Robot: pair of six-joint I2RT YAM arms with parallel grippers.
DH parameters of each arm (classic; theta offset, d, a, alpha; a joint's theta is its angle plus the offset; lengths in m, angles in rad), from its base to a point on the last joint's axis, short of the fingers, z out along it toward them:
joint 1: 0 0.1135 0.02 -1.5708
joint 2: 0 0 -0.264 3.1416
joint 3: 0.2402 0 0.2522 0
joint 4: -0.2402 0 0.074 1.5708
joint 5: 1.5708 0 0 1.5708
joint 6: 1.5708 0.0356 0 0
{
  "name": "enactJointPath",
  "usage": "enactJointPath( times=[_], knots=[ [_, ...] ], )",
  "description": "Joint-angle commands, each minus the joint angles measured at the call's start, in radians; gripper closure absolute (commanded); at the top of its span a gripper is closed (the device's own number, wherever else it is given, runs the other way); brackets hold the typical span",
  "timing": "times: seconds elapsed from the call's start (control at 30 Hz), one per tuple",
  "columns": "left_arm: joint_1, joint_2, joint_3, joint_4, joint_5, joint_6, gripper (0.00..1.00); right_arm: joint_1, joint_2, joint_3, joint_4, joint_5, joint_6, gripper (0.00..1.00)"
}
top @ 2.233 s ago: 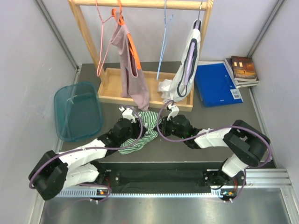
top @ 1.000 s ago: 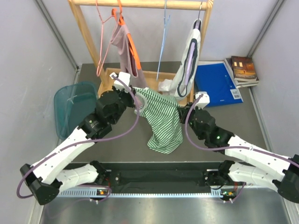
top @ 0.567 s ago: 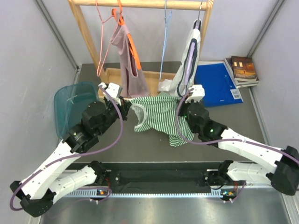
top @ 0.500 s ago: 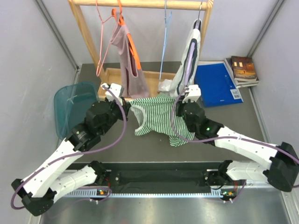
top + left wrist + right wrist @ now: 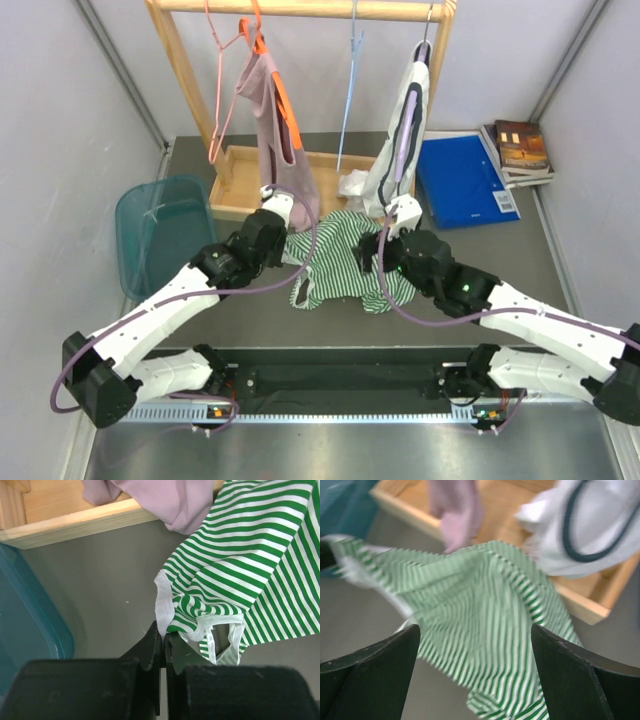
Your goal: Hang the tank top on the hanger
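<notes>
Your grey worktop (image 5: 570, 270) carries a wooden rack (image 5: 300, 8) whose tray base (image 5: 232, 200) sits at the back. Beside the tray on the left stands a teal bin (image 5: 165, 240). On the right lie a blue folder (image 5: 462, 180) and a small stack of books (image 5: 522, 150).

Three garments are in front of you. A white top with dark trim (image 5: 402, 130) hangs from the right end of the rail. A mauve-pink top (image 5: 285, 170) hangs on an orange hanger (image 5: 283, 95) left of centre, its hem reaching down into the tray.

The tank top (image 5: 345, 262) is bunched between your two arms, just in front of the tray and below the mauve hem. Its lower folds touch the worktop.

The hanger (image 5: 349, 100) hangs bare from the rail between the mauve and white tops, well above the striped fabric. A pink hanger (image 5: 218, 110), also bare, hangs near the left post.

Your left tool (image 5: 163, 642) is pressed together, pinching the white-edged border of the tank top, and the stripes fan out to the right of the pinch. Your right tool (image 5: 475, 627) is spread wide, its dark fingers (image 5: 375, 675) at either side of its wrist view with the striped cloth beyond them. It grips nothing.
</notes>
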Motion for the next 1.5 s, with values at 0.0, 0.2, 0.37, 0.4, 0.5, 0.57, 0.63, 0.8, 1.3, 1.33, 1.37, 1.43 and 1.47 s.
enactJointPath(
  times=[0.0, 0.2, 0.37, 0.4, 0.5, 0.57, 0.63, 0.8, 1.3, 1.33, 1.37, 1.43, 1.47],
  knots=[
    [0.004, -0.002, 0.041, -0.01, 0.053, 0.054, 1.0, 0.149, -0.06, 0.119, -0.114, -0.098, 0.001, 0.08],
    [0.019, -0.049, -0.042, 0.046, 0.045, 0.031, 1.0, 0.317, 0.025, 0.373, -0.164, -0.075, -0.037, 0.08],
    [0.041, -0.08, -0.054, 0.055, 0.051, 0.024, 1.0, 0.34, 0.13, 0.62, -0.213, -0.02, -0.098, 0.08],
    [0.044, -0.084, -0.062, 0.058, 0.051, 0.022, 1.0, 0.341, 0.145, 0.665, -0.229, 0.038, -0.111, 0.08],
    [0.047, -0.098, -0.066, 0.061, 0.053, 0.016, 1.0, 0.323, 0.228, 0.852, -0.275, 0.197, -0.181, 0.01],
    [0.047, -0.101, -0.068, 0.061, 0.054, 0.014, 1.0, 0.223, 0.314, 1.009, -0.339, 0.212, -0.197, 0.01],
    [0.047, -0.106, -0.071, 0.061, 0.056, 0.013, 1.0, 0.127, 0.389, 1.088, -0.376, 0.137, -0.157, 0.01],
    [0.049, -0.114, -0.077, 0.062, 0.064, 0.011, 1.0, -0.074, 0.542, 1.263, -0.404, 0.013, -0.135, 0.02],
    [0.049, -0.112, -0.079, 0.062, 0.079, 0.014, 1.0, -0.251, 0.746, 1.414, -0.411, -0.037, -0.115, 0.09],
    [0.049, -0.114, -0.08, 0.062, 0.079, 0.014, 1.0, -0.249, 0.753, 1.421, -0.428, -0.029, -0.114, 0.1],
    [0.05, -0.115, -0.08, 0.062, 0.076, 0.014, 1.0, -0.251, 0.756, 1.42, -0.434, -0.018, -0.112, 0.15],
    [0.05, -0.118, -0.082, 0.062, 0.074, 0.014, 1.0, -0.249, 0.759, 1.415, -0.445, 0.0, -0.105, 0.2],
    [0.05, -0.12, -0.082, 0.064, 0.071, 0.014, 1.0, -0.249, 0.759, 1.412, -0.445, 0.006, -0.103, 0.27]
  ],
)
